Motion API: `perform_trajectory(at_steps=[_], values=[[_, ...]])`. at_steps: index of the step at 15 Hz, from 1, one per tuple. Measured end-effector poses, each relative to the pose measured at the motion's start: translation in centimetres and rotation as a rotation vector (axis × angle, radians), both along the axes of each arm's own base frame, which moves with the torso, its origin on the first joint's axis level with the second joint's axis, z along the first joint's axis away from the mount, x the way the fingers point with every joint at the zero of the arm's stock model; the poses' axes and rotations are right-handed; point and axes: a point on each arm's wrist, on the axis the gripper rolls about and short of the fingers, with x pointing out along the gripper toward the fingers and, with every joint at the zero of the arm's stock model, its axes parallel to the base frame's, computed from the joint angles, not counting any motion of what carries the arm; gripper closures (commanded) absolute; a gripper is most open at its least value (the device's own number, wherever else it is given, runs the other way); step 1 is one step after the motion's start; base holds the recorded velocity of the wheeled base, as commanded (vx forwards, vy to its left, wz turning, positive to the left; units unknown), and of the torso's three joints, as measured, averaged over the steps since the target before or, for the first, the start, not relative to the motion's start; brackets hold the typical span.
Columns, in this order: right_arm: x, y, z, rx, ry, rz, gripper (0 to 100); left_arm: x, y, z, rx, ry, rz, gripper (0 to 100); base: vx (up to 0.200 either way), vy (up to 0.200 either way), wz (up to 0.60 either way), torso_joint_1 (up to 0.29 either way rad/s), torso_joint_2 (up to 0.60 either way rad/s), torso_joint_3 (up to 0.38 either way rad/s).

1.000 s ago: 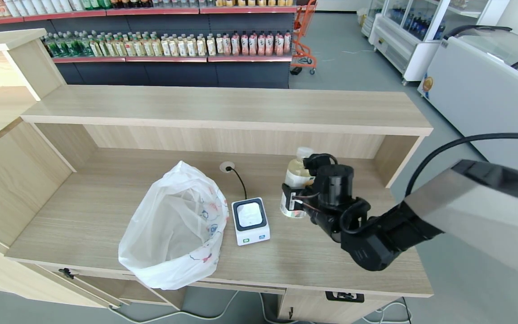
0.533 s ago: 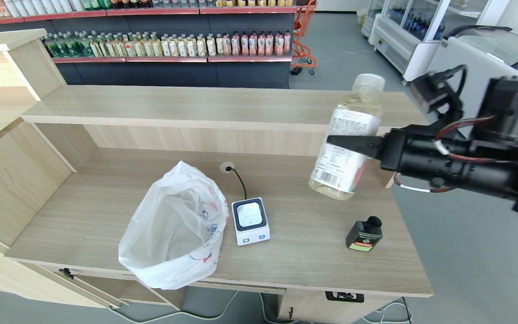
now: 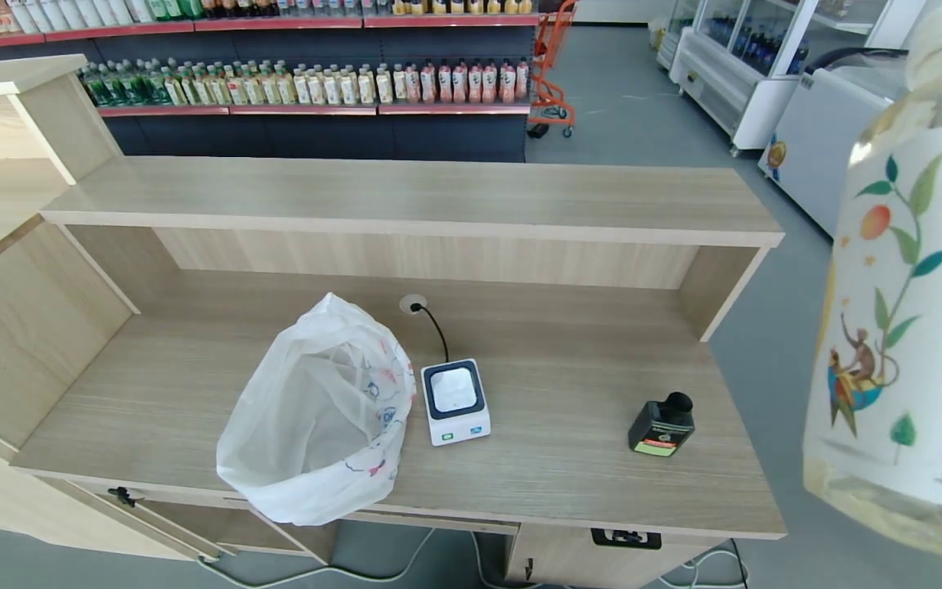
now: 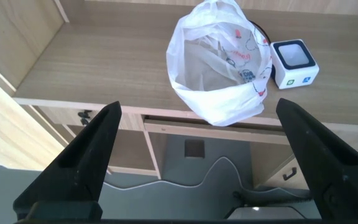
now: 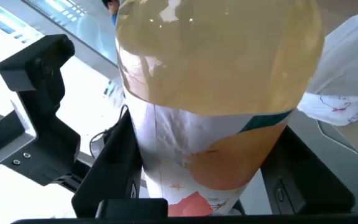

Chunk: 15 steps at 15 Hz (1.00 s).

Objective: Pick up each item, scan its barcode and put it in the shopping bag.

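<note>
Bottle (image 3: pixel 904 327) in right tool (image 5: pixel 210 186) | counter (image 3: pixel 561 458) (wood): bag (image 3: pixel 316 425), scanner (image 3: pixel 455 401) | shelves (image 3: pixel 307 106) behind

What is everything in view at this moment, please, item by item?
shopping bag: one, translucent white, open on the counter's left half
scanner: one, white with dark top, just right of the bag
small bottle: one, black, on the counter right of the scanner
drink bottle: one, pale yellow liquid, white label, raised at the far right
counter: one, light wood
shelves: several, stocked with bottles, behind the counter
freezers: at least two, white, right background
left gripper: open, facing the bag
right gripper: shut on the drink bottle
</note>
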Motion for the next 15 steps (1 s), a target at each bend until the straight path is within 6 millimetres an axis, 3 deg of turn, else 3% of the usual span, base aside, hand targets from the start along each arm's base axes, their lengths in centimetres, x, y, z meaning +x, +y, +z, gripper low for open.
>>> perform_trajectory(at_steps=[8,15], values=[[-1.8,1.0,0.5,0.008,0.006,0.118,100,0.0,0.0,0.0,0.0,0.0,0.0,0,0.0,0.0,0.0,0.0,0.0,0.0],[-2.2,1.8,0.3,0.004,0.02,0.184,100,0.0,0.0,0.0,0.0,0.0,0.0,0,0.0,0.0,0.0,0.0,0.0,0.0]])
